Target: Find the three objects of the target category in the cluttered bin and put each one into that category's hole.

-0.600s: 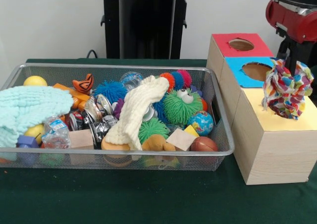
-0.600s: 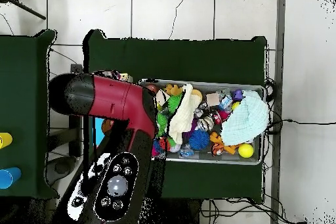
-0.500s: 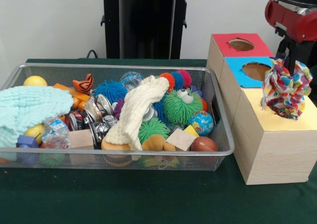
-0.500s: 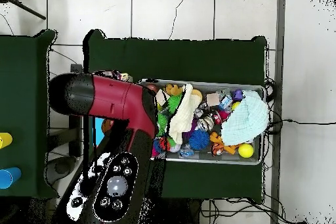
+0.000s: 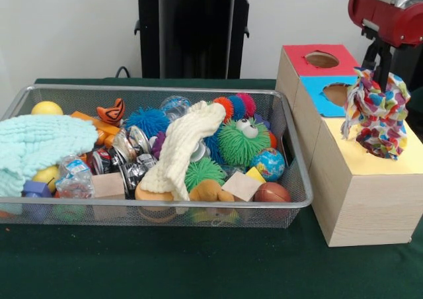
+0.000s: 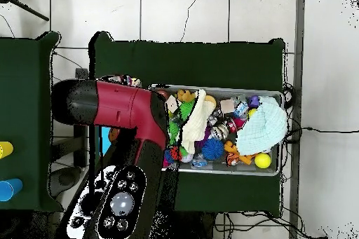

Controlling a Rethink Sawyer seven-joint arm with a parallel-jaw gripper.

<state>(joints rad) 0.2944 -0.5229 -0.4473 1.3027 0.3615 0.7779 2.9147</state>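
Gripper (image 5: 383, 81) holds multicolour cloth (image 5: 375, 117) above yellow-topped box (image 5: 370, 180).

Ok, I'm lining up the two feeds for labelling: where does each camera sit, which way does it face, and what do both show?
Front view: raised above the table's edge opposite the robot, facing the wire bin and three boxes; only the red arm shows, its claw tips hidden in the multicoloured cloth at the yellow box.
Overhead view: above, looking straight down; the red arm covers the boxes.
Shared: bin, cream cloth, mint cloth.
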